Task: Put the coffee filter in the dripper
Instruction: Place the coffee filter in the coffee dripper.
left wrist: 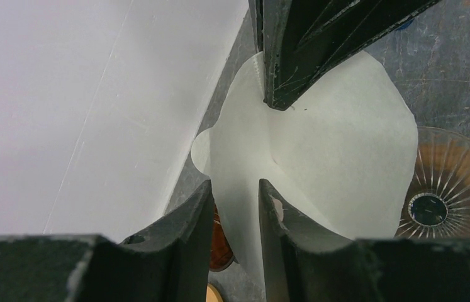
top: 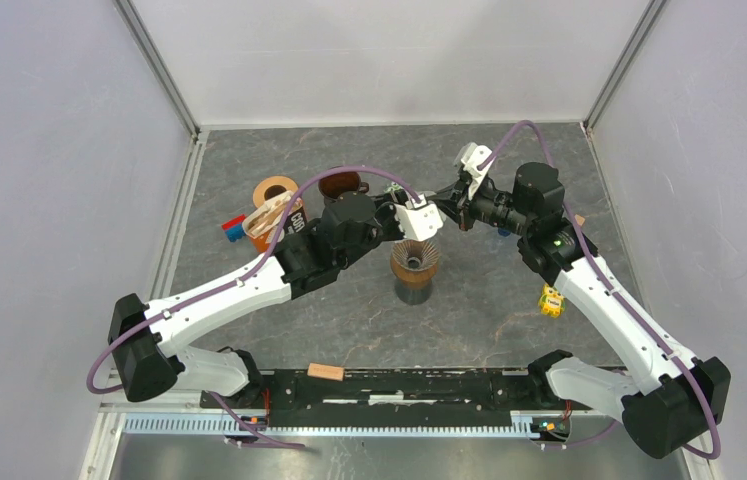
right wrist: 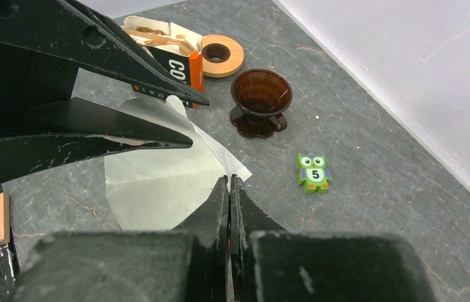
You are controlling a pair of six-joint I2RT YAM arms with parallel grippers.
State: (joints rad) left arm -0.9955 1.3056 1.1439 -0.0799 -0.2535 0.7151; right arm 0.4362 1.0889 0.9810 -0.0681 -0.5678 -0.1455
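- The coffee filter (left wrist: 333, 145) hangs in the air in the middle of the left wrist view. It is a white sheet that looks only partly opened, with a crease down its centre.
- The right gripper (right wrist: 229, 184), at the bottom of its own view, is closed tight on one corner of the paper. That pinch looks like the only real hold.
- The left gripper (left wrist: 235, 192), at the bottom of its view, has its fingers a narrow way apart. The paper runs between them with no clear pinch.
- The dripper (top: 415, 258) stands on a dark base (top: 413, 292) at the centre of the top view, under the two meeting grippers. In the left wrist view its ribbed amber rim shows at the lower right, partly behind the paper's edge, so the filter seems off to one side of it.
- Risk: held by one corner, the limp paper may swing or fold shut and land flat across the rim rather than seat as a cone.
- Risk: let go here, it would likely slide to the table (right wrist: 358, 126) beside the dripper.
- Risk: the left fingers could drag the paper when they pull clear, tearing it or tugging it out of the pinch.
- Risk: the arms are crowded, and a low push could tip the dripper off its base.
- Risk: a second brown cone (right wrist: 261, 97), at the top centre of the right wrist view, could be mistaken for the target.
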